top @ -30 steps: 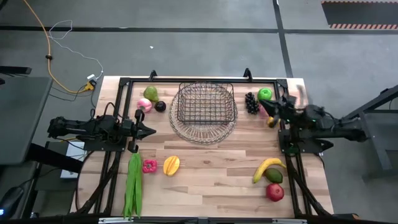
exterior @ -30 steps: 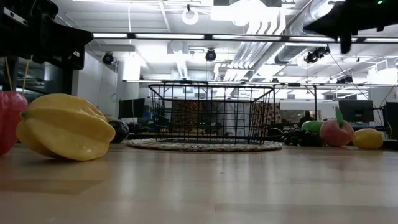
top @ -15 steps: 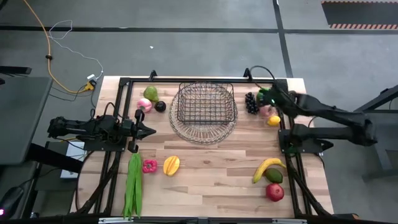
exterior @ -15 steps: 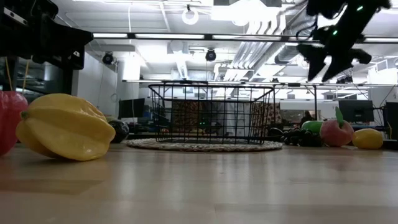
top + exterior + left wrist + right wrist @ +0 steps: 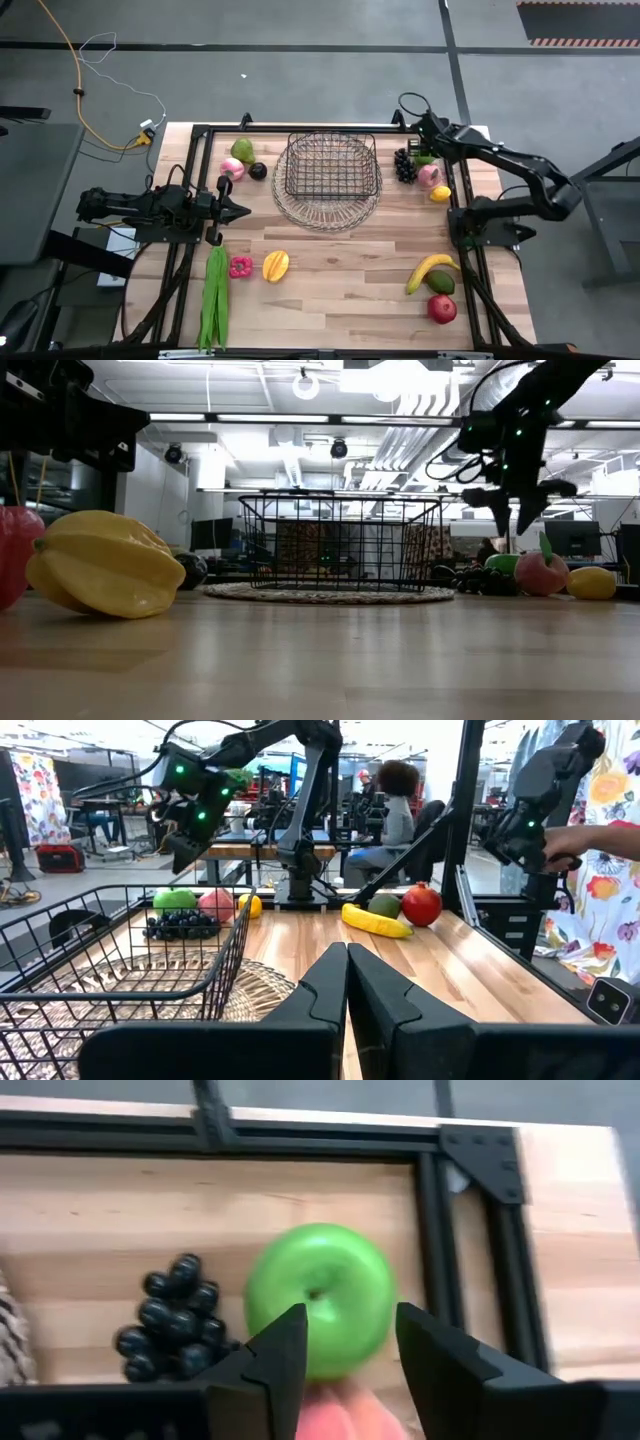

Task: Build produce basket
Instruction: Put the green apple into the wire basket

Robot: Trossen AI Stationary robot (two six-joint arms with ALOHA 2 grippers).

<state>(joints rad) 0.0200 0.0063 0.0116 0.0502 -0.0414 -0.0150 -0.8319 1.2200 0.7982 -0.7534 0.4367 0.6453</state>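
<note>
Right gripper (image 5: 345, 1342), fingers apart and empty, hangs over the green apple (image 5: 318, 1298) beside the grapes (image 5: 172, 1320), right of the basket (image 5: 331, 177). This looks like the reach for a first fruit; next it must lower and close. Left gripper (image 5: 240, 209), closed, waits left of the basket.

Grey concrete floor (image 5: 300, 70); ceiling ducts (image 5: 420, 420), strip lights.

The wooden table (image 5: 340, 285) carried the basket (image 5: 331, 178) beside the right gripper (image 5: 424, 140); directly under that gripper lay a green apple (image 5: 318, 1297), dark grapes (image 5: 404, 165) and a pink piece (image 5: 430, 176); banana (image 5: 430, 270) farther off.
</note>
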